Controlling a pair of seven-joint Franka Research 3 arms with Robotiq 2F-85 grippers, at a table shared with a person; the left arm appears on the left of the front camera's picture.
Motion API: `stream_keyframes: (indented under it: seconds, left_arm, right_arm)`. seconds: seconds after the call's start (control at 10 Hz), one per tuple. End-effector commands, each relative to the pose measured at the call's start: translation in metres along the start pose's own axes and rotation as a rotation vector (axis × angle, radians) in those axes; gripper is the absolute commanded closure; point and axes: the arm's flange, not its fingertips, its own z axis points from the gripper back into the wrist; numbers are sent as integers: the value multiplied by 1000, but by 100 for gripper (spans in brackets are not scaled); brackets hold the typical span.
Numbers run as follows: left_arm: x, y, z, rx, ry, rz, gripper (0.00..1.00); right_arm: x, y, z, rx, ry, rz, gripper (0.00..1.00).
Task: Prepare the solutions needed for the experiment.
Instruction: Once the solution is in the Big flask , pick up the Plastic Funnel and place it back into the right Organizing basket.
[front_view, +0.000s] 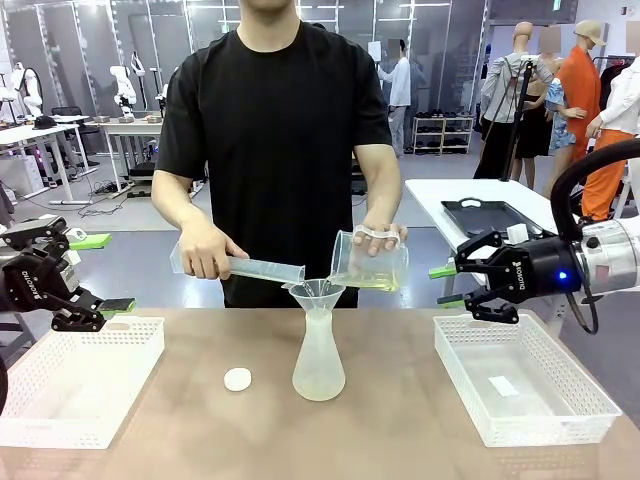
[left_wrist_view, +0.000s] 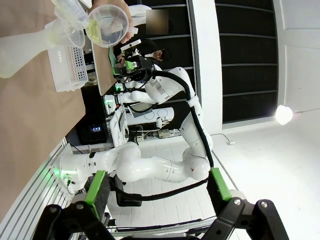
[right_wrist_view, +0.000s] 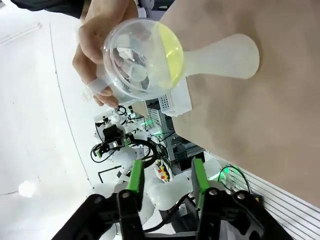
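**While two spouts share one funnel, spill risk is the main worry**

Person at the far side is pouring. Hand at scene right (front_view: 380, 238) is wrapped round a clear cup (front_view: 366, 258), which is tilted with its lip at the funnel (front_view: 317, 295). The funnel sits in the flask (front_view: 319, 360) at mid-table. The yellow-green liquid (front_view: 375, 282) pools in the cup's low corner, well below that hand's fingers. Hand at scene left (front_view: 208, 255) is clamped on a tube (front_view: 262, 268), whose mouth is also at the funnel rim.

Risks, as I read it:
- Two vessels crowd one small funnel. Pouring too fast could overflow it or miss onto the table (front_view: 400, 440).
- The funnel looks merely dropped into a narrow neck. A knock from cup or tube could tip it, or the flask.
- The white disc (front_view: 238, 379) lies just left of the flask, so a spill would wet it.
- Right gripper (front_view: 443, 284) hovers right of the cup, near it but apart, above the far rim of the right basket (front_view: 560, 425). Its jaws are spread and empty. Any drift left could strike cup or hand.

Left gripper (front_view: 105, 272) is spread wide and empty over the left basket (front_view: 60, 432), well apart from the liquid.
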Motion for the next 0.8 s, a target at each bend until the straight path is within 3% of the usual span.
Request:
stream_keyframes:
  seconds: [0.0,0.1,0.2,0.3,0.4,0.7]
  left_arm:
    - [0,-2,0,-17,3,3,0]
    - [0,-2,0,-17,3,3,0]
    - [0,-2,0,-17,3,3,0]
    - [0,-2,0,-17,3,3,0]
    - [0,-2,0,-17,3,3,0]
    - [0,-2,0,-17,3,3,0]
  right_arm:
    - [2,-1,2,27,-6,7,24]
    - [2,-1,2,22,-3,13,40]
    - [2,-2,2,24,-3,16,4]
    - [2,-2,1,24,-2,17,20]
    - [1,0,-1,-1,2,30,0]
    - [1,-1,4,7,-2,-2,0]
